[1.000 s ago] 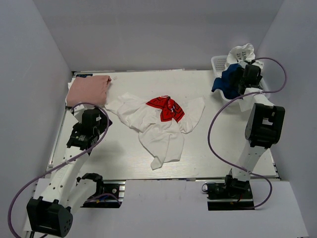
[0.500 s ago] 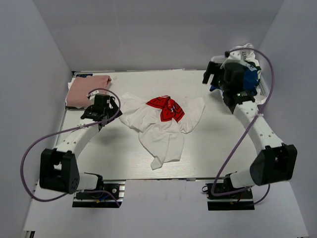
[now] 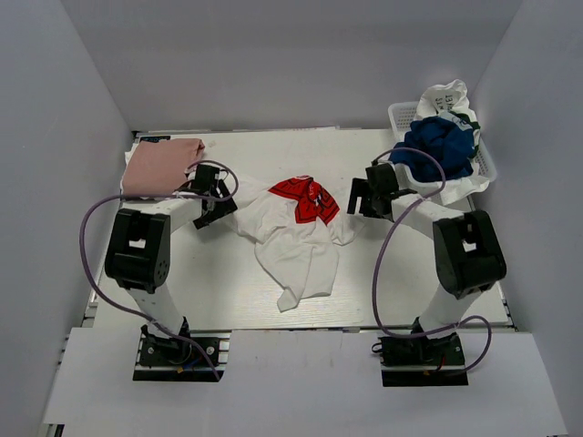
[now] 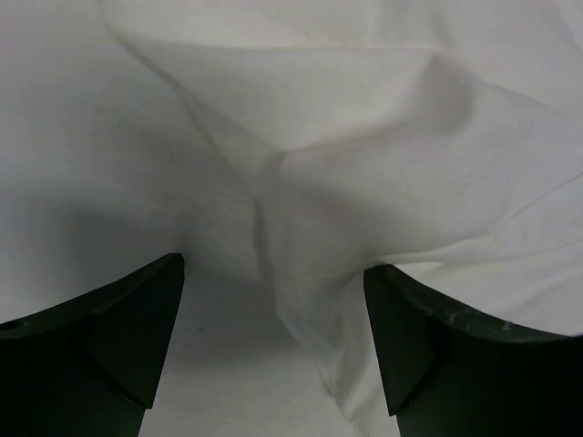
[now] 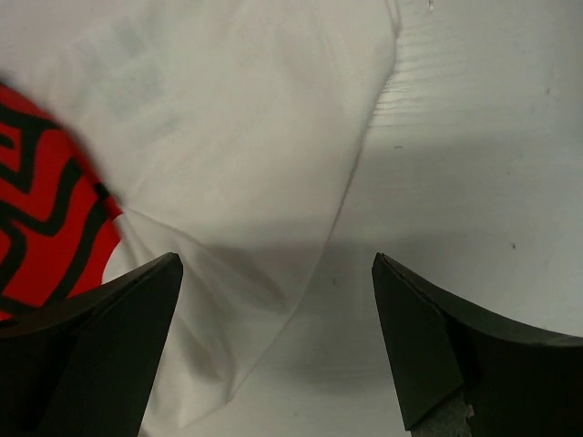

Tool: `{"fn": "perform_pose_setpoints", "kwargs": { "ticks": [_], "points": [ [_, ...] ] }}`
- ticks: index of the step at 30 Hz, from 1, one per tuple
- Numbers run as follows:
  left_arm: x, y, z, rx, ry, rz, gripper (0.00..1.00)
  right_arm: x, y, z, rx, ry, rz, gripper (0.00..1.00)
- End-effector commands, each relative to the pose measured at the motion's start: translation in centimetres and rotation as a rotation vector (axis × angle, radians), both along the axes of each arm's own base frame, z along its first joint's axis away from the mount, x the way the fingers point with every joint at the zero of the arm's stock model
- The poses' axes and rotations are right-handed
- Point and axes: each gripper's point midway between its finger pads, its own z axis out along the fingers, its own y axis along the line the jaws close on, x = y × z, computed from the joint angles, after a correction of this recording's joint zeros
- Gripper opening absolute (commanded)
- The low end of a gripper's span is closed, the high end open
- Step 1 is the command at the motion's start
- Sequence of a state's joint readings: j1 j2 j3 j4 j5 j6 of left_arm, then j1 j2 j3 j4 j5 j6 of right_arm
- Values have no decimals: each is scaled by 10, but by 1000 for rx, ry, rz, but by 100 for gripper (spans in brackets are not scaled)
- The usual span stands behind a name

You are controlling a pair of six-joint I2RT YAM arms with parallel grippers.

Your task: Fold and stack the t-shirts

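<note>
So, white shirt (image 3: 293,238): crumpled and unfolded, mid-table, between the two claws; one sleeve out toward each arm, hem bunched toward the near edge.
Red print (image 3: 305,198): face up on the far part of the white shirt, wrinkled; also at the left edge of the right wrist view.
Pink shirt (image 3: 162,167): folded flat at the far left corner of the table, just beyond the left claw, apart from the white shirt.
Blue shirt (image 3: 440,150): bunched up in the basket, far right corner.
Pale shirt (image 3: 446,98): heaped behind the blue shirt, spilling over the rim; dark marks on it, too small to read.
Left claw (image 3: 220,208): low at the left sleeve of the white shirt; fingers (image 4: 118,337) spread wide over creased white cloth, clamping nothing.
Right claw (image 3: 360,200): low at the right sleeve; fingers (image 5: 100,346) spread wide, clamping nothing; left finger over cloth, right finger over bare table, sleeve edge running between them.
Basket (image 3: 398,114): white plastic, far right corner, well apart from the white shirt.
Table (image 3: 410,264): white, bare wood grain visible in the right wrist view.
</note>
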State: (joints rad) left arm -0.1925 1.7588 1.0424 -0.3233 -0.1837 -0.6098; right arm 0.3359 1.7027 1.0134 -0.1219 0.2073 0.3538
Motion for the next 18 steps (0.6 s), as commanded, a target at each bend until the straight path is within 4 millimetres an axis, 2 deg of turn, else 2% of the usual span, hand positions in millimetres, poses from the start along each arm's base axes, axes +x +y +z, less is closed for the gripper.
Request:
{"fn": "perform_pose_setpoints", "kwargs": {
  "ticks": [1,2,5,6,7,8,9,10,11,12,13,15,16,17,18],
  "points": [
    [16,-8,3,-12,-6,-28,88,26,3,1,24,-34,-73,90],
    [19,-7,2,-5,-9,-23,85,33,6,-3,32,-32,-76,90],
    [25,-11,-6,-10,-5,-48,53,43,1,-18,-26,-7,-115,87],
    [25,-11,-6,-10,-5,-49,31,42,-1,-27,-39,14,-123,86],
    [28,-12,-9,-11,-11,-49,16,48,3,-28,-25,2,-119,84],
    [32,-12,-8,-6,-20,-59,0,51,4,-35,-24,7,-118,71],
    [38,-13,-4,0,-39,-71,0,60,10,-31,-4,-23,-105,58],
    [46,-14,4,4,-63,-82,0,64,12,-31,5,-35,-102,41],
    [51,-14,10,9,-77,-92,0,67,13,-29,-2,-48,-85,7],
    [57,-15,24,19,-111,-111,0,77,18,-16,15,-103,-74,0],
    [66,-14,43,27,-158,-114,0,83,17,-6,13,-143,-77,0],
    [73,-12,75,53,-225,-134,0,87,19,37,20,-260,-51,0],
    [75,-12,114,51,-311,-140,0,93,18,75,45,-362,-56,0],
    [75,-11,136,54,-363,-147,0,95,15,97,41,-434,-61,0],
    [72,-10,158,67,-411,-162,0,85,9,118,40,-485,-59,0]
  ]
}}
